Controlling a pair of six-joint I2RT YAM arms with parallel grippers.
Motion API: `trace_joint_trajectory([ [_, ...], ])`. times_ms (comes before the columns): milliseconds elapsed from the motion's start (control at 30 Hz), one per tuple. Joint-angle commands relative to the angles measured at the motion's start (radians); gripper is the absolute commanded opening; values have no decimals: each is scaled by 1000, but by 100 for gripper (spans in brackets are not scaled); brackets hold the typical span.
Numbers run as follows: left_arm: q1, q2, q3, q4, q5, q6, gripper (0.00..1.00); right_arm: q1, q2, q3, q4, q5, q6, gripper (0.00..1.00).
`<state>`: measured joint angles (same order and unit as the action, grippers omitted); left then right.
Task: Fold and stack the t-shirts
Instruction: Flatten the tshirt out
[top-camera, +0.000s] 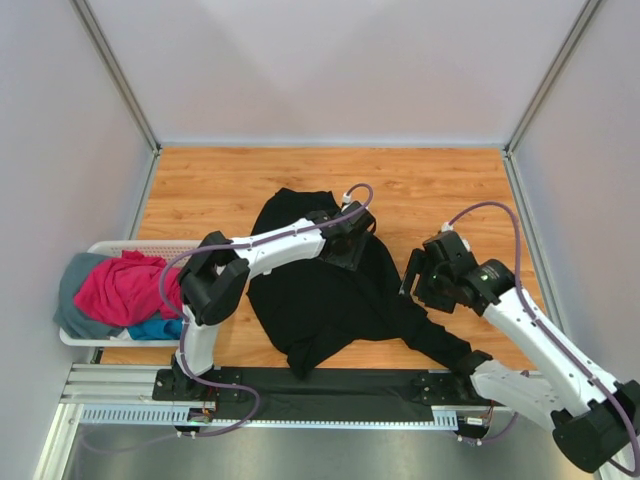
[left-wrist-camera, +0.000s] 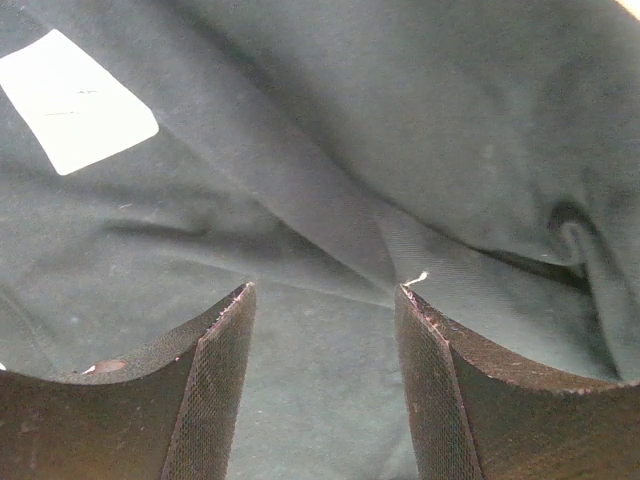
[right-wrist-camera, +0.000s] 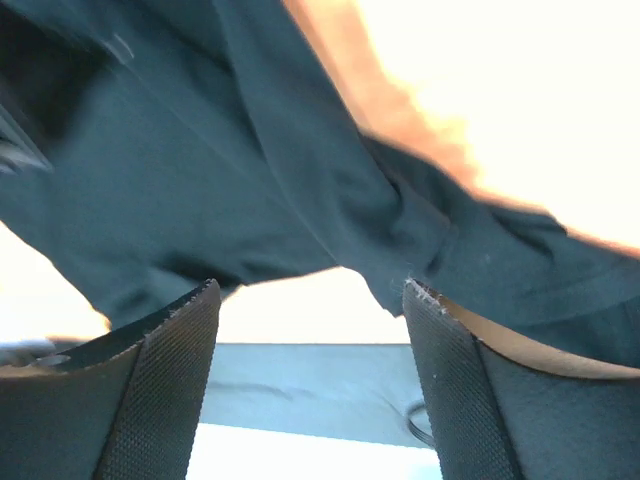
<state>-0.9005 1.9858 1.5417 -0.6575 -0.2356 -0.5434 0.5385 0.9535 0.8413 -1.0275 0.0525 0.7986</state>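
Observation:
The large black t-shirt (top-camera: 320, 310) lies crumpled in the middle of the wooden table, with one sleeve (top-camera: 440, 345) trailing toward the lower right. My left gripper (top-camera: 348, 240) hovers over its upper part. In the left wrist view this gripper (left-wrist-camera: 325, 290) is open above the black t-shirt (left-wrist-camera: 300, 150), near a white label (left-wrist-camera: 75, 100). My right gripper (top-camera: 412, 278) sits at the shirt's right edge. Seen from the right wrist, this gripper (right-wrist-camera: 312, 290) is open with nothing between its fingers, and the black t-shirt (right-wrist-camera: 200, 180) lies on the table below the tips.
A white slotted basket (top-camera: 130, 246) at the left edge holds a magenta-pink shirt (top-camera: 120, 290), a blue one (top-camera: 155, 328) and a grey one (top-camera: 72, 285). A black strip (top-camera: 330, 385) on a metal rail (top-camera: 110, 385) runs along the near edge. White walls enclose the table.

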Motion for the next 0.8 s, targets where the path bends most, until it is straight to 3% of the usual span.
trace_joint_trajectory([
  [0,8,-64,-3,-1,-24,-17,65,-20,-48,50,-17,158,94,76],
  [233,11,-85,-25,-4,-31,-7,65,-66,-62,-27,-49,193,166,78],
  [500,28,-120,-60,16,-10,-18,65,-77,-91,-182,85,165,205,75],
  [767,29,-143,-91,32,-4,-9,65,-77,-47,-238,271,126,200,56],
])
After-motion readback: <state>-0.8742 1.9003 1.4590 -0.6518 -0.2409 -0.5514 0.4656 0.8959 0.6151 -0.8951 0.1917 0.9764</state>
